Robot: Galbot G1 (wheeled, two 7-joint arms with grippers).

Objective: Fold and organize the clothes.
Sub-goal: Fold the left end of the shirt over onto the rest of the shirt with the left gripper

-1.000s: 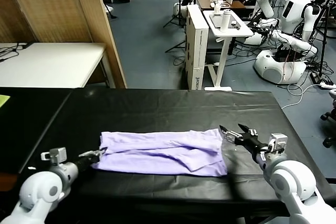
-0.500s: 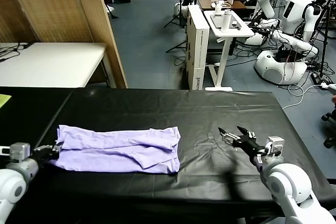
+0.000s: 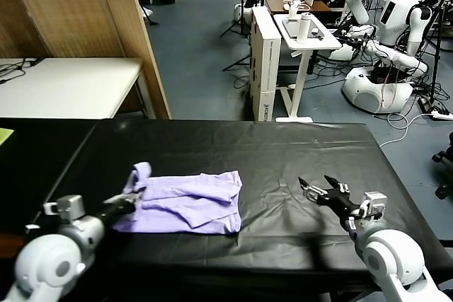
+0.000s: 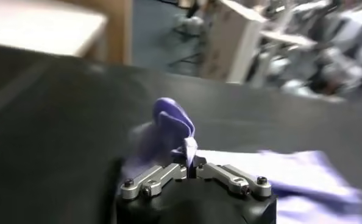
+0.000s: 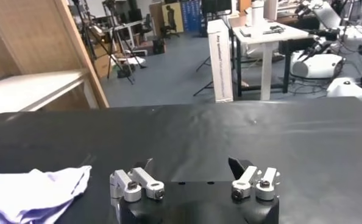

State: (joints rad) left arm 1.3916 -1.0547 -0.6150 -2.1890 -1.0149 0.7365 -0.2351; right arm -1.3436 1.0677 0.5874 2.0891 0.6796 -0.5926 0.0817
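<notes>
The lavender T-shirt (image 3: 187, 201) lies folded into a long band on the black table (image 3: 233, 146), left of centre. My left gripper (image 3: 133, 196) is shut on the shirt's left end, which stands up in a bunched fold (image 4: 172, 125) just above the table. My right gripper (image 3: 318, 187) is open and empty, low over the table to the right of the shirt, apart from it. In the right wrist view the shirt's right end (image 5: 35, 190) lies off to one side of the open gripper (image 5: 190, 164).
A white side table (image 3: 67, 86) stands at the back left. A wooden partition (image 3: 134, 33) rises behind the black table. A white cart (image 3: 304, 40) and other robots (image 3: 396, 26) stand beyond the far edge.
My left gripper first dragged the shirt far to the left, then moved back right, lifting the shirt's left end over itself. The right gripper stayed open and drew slightly back.
</notes>
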